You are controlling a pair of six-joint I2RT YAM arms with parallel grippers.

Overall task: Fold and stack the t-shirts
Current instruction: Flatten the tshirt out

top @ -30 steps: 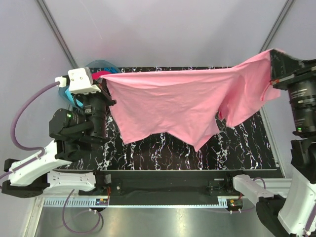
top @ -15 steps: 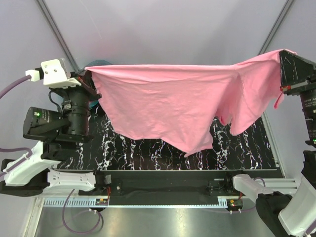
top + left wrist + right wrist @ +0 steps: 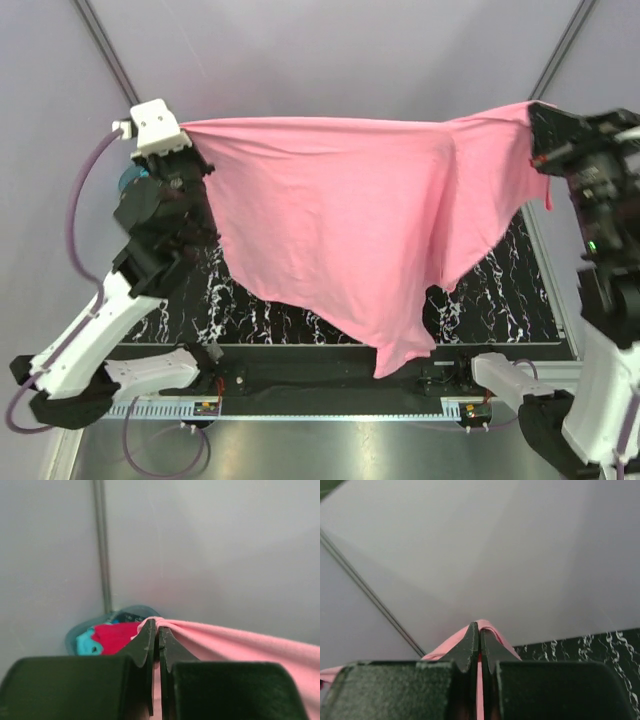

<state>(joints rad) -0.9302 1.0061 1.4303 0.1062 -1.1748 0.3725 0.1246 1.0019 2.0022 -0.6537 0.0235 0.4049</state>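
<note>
The left tool [image 3: 156, 630] has its jaws pressed together on a bunched corner of the pink t-shirt [image 3: 340, 220], and the cloth gathers to a point right at the fingertips. It is raised above the far left corner of the black marbled worktop [image 3: 500, 290]. The right tool [image 3: 479, 631] is likewise clamped tight, with a thin fold of the same pink cloth caught between its jaws. It is held up over the far right corner of the worktop.

Between the two tools the pink t-shirt is stretched out in the air. Its upper edge runs nearly taut above the far edge of the worktop. The rest hangs as a broad sheet over most of the worktop. The lower hem slants down to a drooping tip over the near edge of the worktop, right of the middle. Whether that tip touches anything cannot be told from above. A stretch of the worktop shows bare along its right side and another at its near left.

Beyond the left tool's fingers, a translucent blue-green tub [image 3: 73, 636] sits by the far left corner of the worktop. A crumpled red t-shirt [image 3: 115, 636] and a turquoise t-shirt [image 3: 85, 643] lie in it, side by side and touching.
</note>
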